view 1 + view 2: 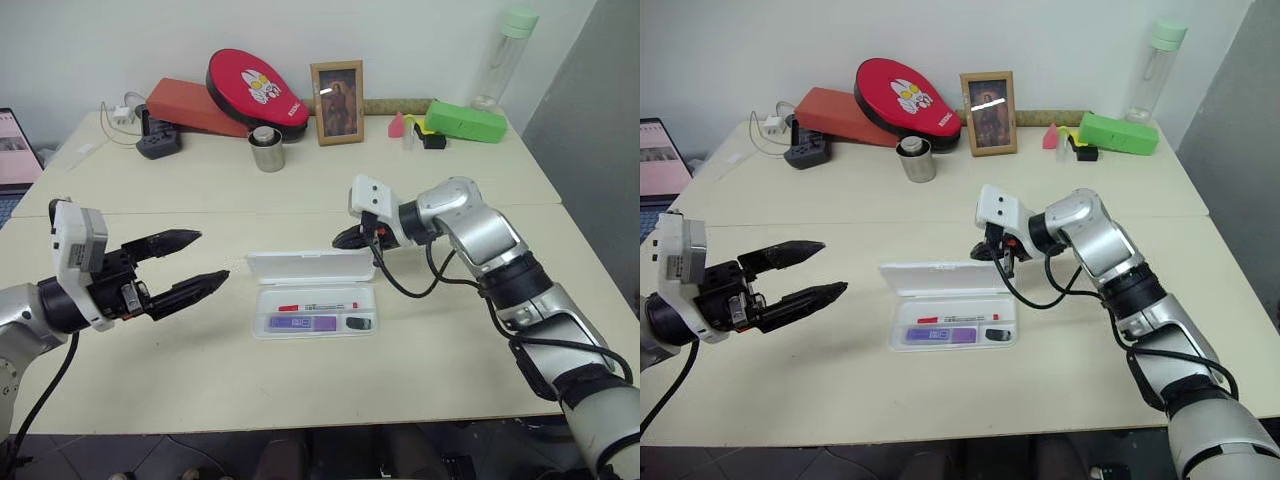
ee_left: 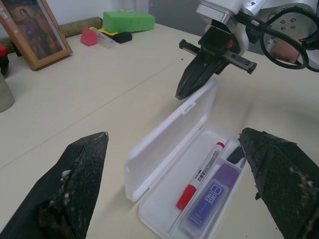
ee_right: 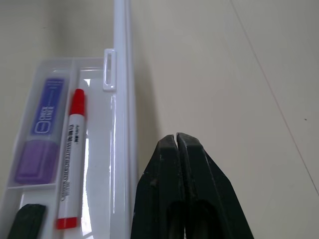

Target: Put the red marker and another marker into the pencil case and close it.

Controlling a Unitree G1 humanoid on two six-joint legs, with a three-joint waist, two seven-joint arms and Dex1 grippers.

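Two markers in pencil case

Cream table, two tops butted at a seam, set against a plain white wall. Grey panel at right.

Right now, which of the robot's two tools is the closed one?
The right tool, its black fingers pressed together behind the pencil case's raised lid. The left tool hangs beside the case, fingers spread wide.
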